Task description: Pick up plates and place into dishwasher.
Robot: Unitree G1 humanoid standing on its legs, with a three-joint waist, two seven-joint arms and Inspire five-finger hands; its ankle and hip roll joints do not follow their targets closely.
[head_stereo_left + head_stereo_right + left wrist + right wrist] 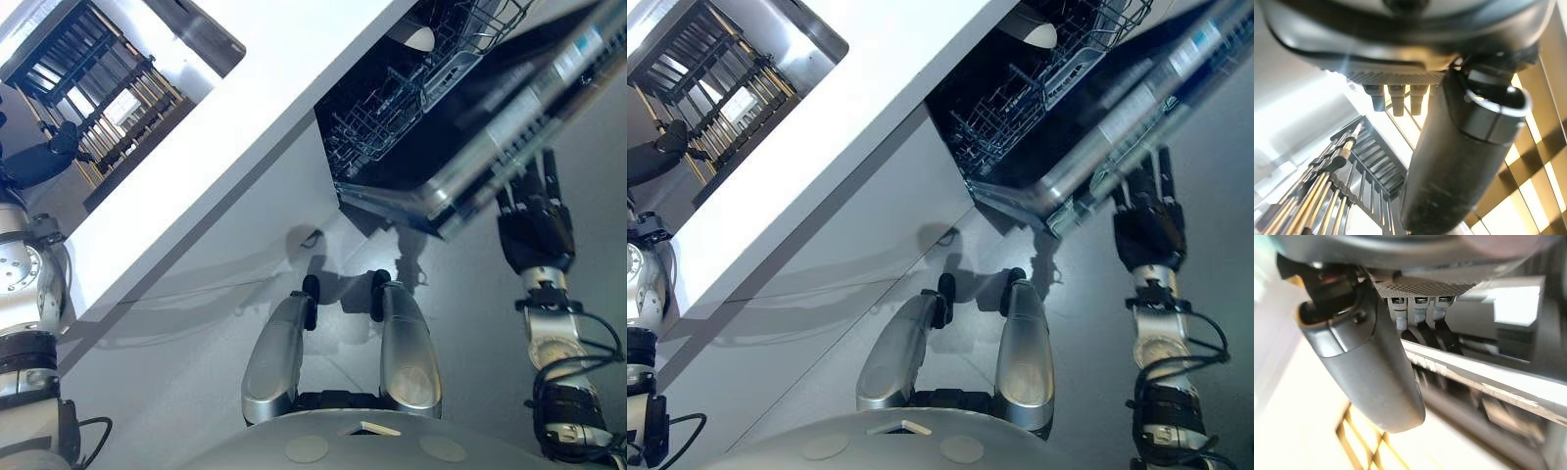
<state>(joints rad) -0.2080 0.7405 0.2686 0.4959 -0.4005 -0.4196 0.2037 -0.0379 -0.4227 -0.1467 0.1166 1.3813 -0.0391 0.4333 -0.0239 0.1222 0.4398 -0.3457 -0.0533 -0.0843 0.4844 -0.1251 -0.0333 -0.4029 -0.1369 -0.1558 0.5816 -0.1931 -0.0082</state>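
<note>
The dishwasher [392, 127] stands open at the upper right, under the white counter [245, 117]. Its dark wire rack [431, 59] holds one white dish [419, 37] near the back. The lowered door [509, 137] juts out toward me. My right hand [534, 223] is just below the door's outer edge [1484, 382], holding nothing, with straight fingers [1425, 335] reaching up onto that edge. My left hand [41, 155] hovers at the far left beside a dark slatted dish rack [93, 78] in the sink, relaxed and empty. I cannot make out plates in that rack.
The white counter front [225, 255] runs diagonally down to the grey floor [176, 372]. The slatted rack [1347, 176] lies right past my left hand's thumb [1459, 147]. The dishwasher door blocks the space to my upper right.
</note>
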